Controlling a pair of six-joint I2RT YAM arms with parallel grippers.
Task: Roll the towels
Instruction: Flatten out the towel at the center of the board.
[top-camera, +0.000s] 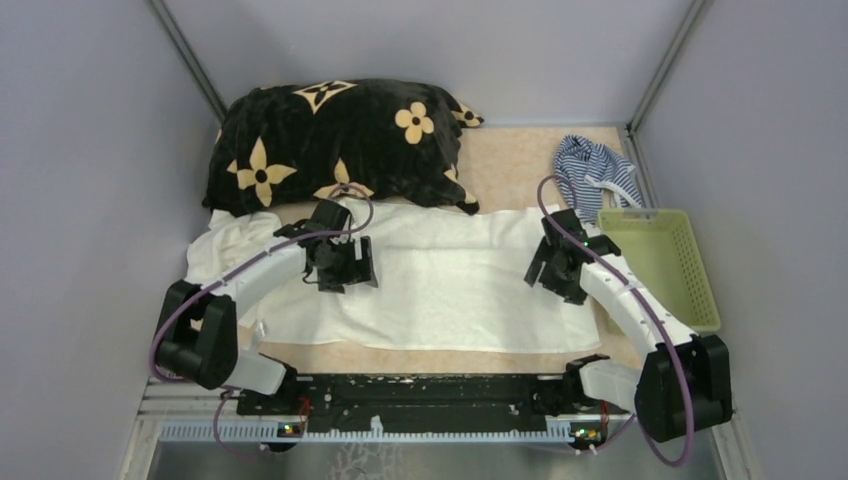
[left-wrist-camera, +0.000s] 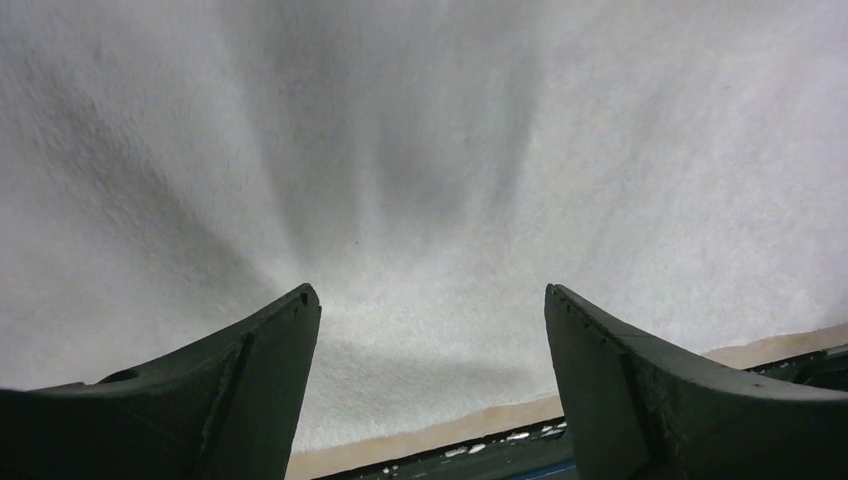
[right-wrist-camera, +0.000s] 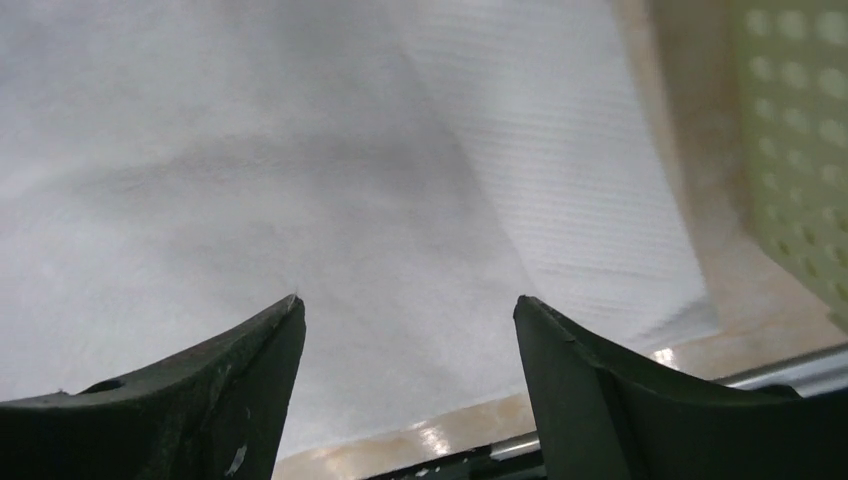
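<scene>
White towel (top-camera: 450, 285) spread flat across tan worktop (top-camera: 520, 165), both end effectors parked above it with jaws apart.

Largest first: worktop, walled in grey on three sides. Next, towel lying lengthwise left to right, near edge close to the arm bases, left end rumpled, far edge touching black pillow with tan flowers (top-camera: 335, 140) at the back left. Then green perforated basket (top-camera: 665, 265) just beside the towel's right end, with blue-and-white striped garment (top-camera: 590, 170) behind it in the back right corner. Smallest: left end effector (left-wrist-camera: 432, 300) over the towel's left half, fingers spread wide and gripping nothing; right end effector (right-wrist-camera: 408, 305) over the right half near the towel's edge, likewise spread and empty.
</scene>
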